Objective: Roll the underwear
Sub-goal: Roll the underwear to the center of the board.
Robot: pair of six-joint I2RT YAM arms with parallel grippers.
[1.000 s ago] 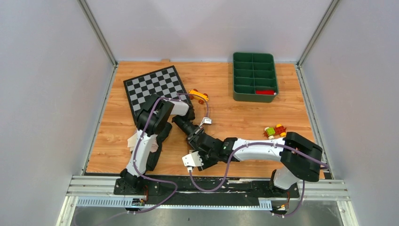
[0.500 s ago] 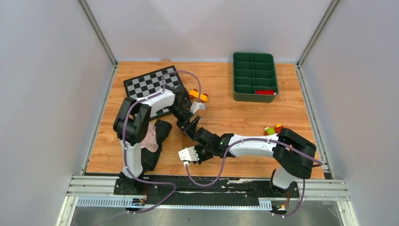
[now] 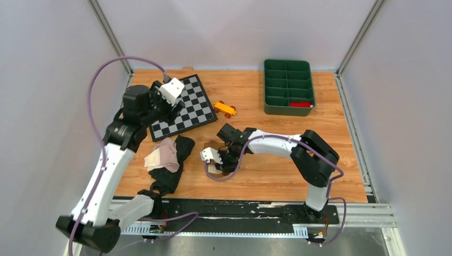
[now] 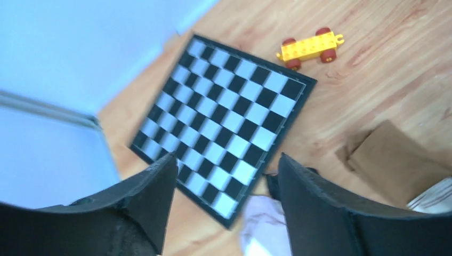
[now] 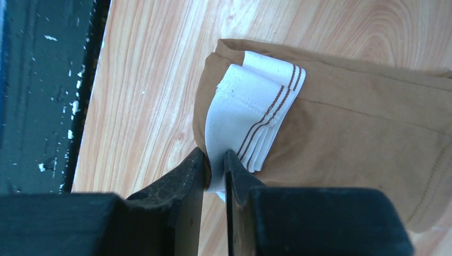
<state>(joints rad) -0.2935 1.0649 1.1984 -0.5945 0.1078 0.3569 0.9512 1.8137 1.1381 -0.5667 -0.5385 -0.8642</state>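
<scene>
1. Right gripper [image 5: 215, 162]: I am reading its fingers [image 5: 184, 184] as clamping the cream waistband [image 5: 250, 101] of the tan-brown underwear [image 5: 368, 128]. A folded edge of the band is sitting pinched between the pads, which are almost meeting. The rest of the garment is lying flat on the wooden table [image 5: 144, 80], spreading beyond and to the right of the fingertips. A black base rail [image 5: 42, 96] is running along to their left.

2. Black underwear [image 3: 173, 173] and pale pink-beige underwear [image 3: 162, 154]: both are lying in one heap, the pale piece draped on the black. They are sitting apart from the right fingers, on the left arm's side.

3. Left gripper [image 4: 226, 160]: its fingers [image 4: 154, 197] are standing wide apart and holding nothing, hanging in the air. The checkerboard mat [image 4: 224, 122] is showing between and beyond them.

4. Yellow toy car [image 4: 309, 47]: it is resting on the wood past the mat's corner, beyond the left fingertips.

5. Green compartment tray [image 3: 269, 85]: it is sitting well apart from both pairs of fingers and holding a red piece [image 3: 300, 104] in a front compartment.
</scene>
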